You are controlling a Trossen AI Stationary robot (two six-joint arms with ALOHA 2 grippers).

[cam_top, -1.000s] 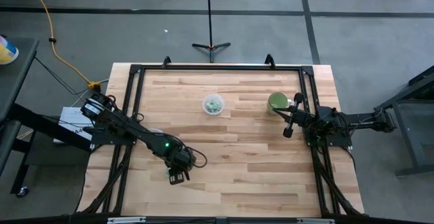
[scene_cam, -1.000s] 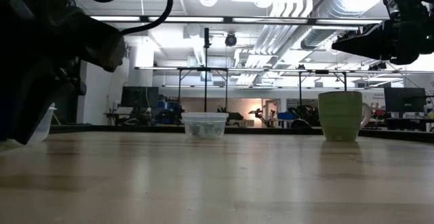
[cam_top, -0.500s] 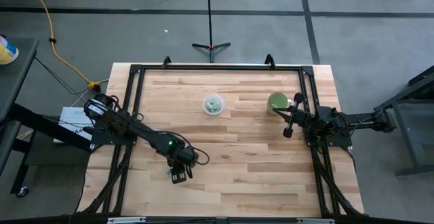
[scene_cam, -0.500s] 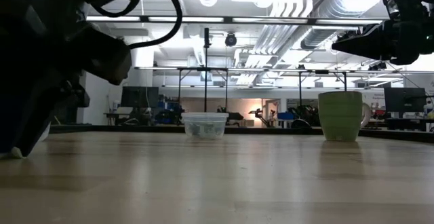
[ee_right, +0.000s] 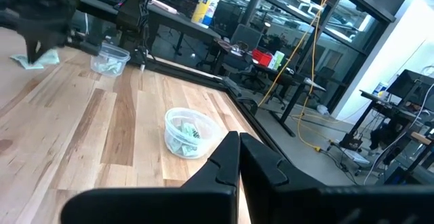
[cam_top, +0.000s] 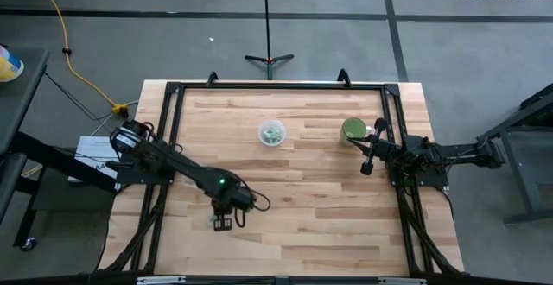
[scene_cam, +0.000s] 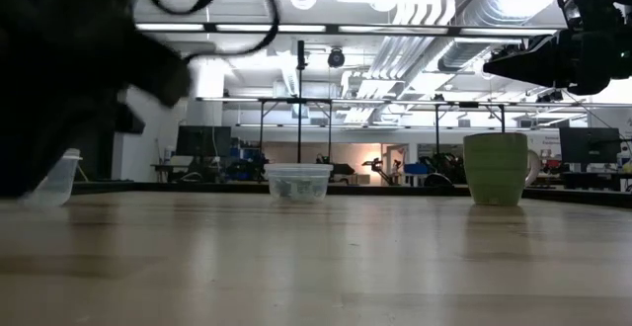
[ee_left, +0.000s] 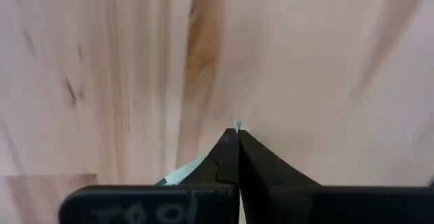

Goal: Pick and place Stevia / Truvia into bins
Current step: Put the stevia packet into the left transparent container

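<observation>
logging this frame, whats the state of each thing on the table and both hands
left hand: shut on a sachet, at the near left of the table
sachet: pinched, still on the wood
centre clear cup: upright, sachets inside
left clear cup: upright, sachets inside
green cup: upright
right hand: shut, empty, beside the green cup

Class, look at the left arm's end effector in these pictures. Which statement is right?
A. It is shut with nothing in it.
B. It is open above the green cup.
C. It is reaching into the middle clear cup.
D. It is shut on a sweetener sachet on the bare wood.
D: the left end effector has its fingers together, a pale green sachet pinched between them, on the bare wooden table.
</observation>
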